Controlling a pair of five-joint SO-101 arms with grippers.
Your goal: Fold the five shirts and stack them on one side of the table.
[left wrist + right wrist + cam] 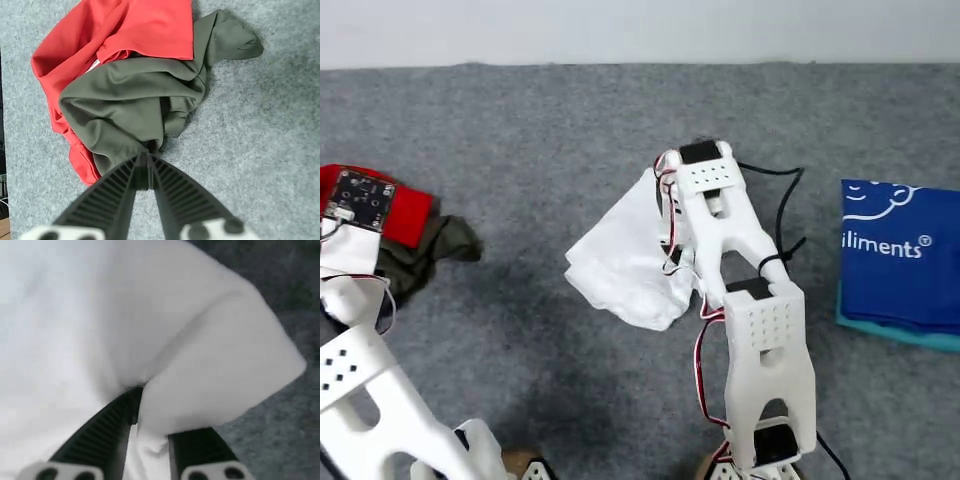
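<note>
A crumpled white shirt [625,265] lies mid-table beside the right arm. In the right wrist view my right gripper [150,415] is shut on a fold of that white shirt [100,315], with cloth draped over its fingers. At the table's left edge an olive shirt [432,248] lies bunched on a red shirt [412,212]. My left gripper [145,162] is shut, empty above the near edge of the olive shirt [130,105], which lies over the red shirt [145,25].
A folded blue shirt [900,250] with white print rests on a teal shirt [895,328] at the right edge. Grey carpet-like table cover [520,130] is bare along the back. A black cable [782,215] trails off the right arm.
</note>
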